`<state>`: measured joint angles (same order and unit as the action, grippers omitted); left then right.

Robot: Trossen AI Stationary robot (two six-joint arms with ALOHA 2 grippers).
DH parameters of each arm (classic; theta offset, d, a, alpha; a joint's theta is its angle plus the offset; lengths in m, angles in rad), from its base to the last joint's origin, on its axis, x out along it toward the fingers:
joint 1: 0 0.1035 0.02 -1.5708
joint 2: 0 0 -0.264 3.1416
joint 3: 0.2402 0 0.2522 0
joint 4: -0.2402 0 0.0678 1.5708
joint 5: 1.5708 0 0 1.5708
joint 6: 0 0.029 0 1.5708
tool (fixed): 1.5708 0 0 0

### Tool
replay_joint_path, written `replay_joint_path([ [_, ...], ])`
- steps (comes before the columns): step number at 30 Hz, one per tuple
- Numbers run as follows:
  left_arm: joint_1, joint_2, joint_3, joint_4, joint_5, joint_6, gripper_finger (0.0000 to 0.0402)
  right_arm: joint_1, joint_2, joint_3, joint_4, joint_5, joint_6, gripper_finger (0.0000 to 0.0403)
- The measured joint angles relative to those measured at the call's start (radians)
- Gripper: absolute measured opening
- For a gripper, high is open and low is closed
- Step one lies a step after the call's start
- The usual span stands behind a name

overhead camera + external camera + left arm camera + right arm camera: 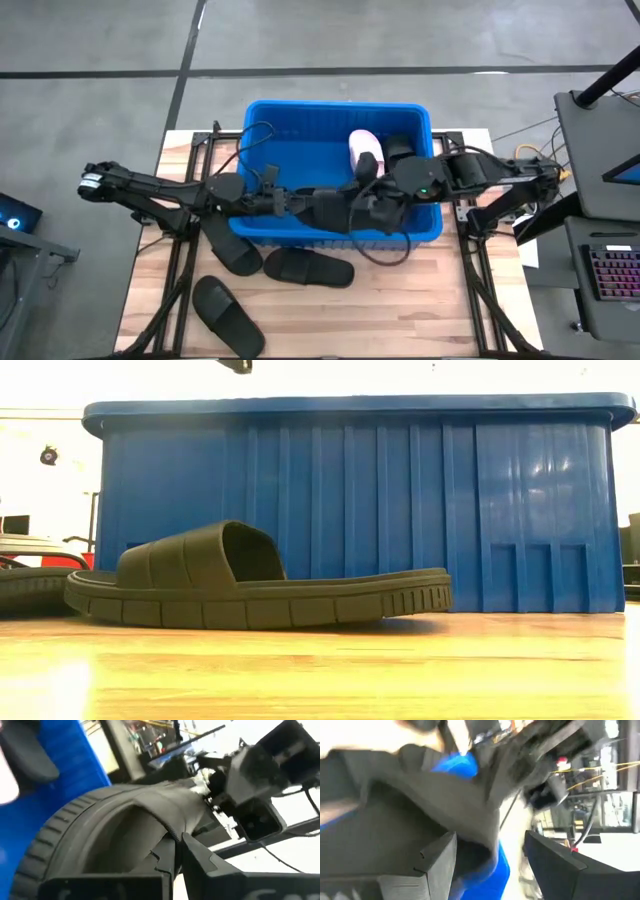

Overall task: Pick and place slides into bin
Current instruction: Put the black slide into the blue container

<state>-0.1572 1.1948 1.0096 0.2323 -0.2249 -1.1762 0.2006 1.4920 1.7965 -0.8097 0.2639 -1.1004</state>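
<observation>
Jaws, left: left gripper [177, 842] is closed narrow on the strap edge of the held slide [125, 820], a black one.
Jaws, right: right gripper [490, 837] stands about half open. The same dark slide lies against one finger [437, 865], and I cannot tell if it is pinched.
Table, near: three black slides wait on the table [420, 310]. One [228, 315] is closest to the front edge, one [310, 268] is farther in, and one [235, 250] is just beside the bin wall.
Grippers, place: both meet over the near wall of the bin [260, 120], the left arm reaching from the left and the right arm from the right.
Bin, inside: a pink slide [365, 150] and a black slide [402, 150] already lie toward the far right part.
Step, as I judge: handing over one slide, carried above the rim and not yet released.
Next move calls for: closing the right jaws on the slide, and only then opening the left jaws. The right arm must stay at the slide to take it, and the slide must not catch on the rim.
Left to do: the three table slides.
</observation>
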Motion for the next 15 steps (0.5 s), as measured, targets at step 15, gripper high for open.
replay_joint_path([
  [15, 0.001, -0.003, -0.001, -0.012, 0.067, -0.024, 0.0001, 0.011, -0.001, -0.032, -0.020, -0.001, -0.098, 0.0226],
])
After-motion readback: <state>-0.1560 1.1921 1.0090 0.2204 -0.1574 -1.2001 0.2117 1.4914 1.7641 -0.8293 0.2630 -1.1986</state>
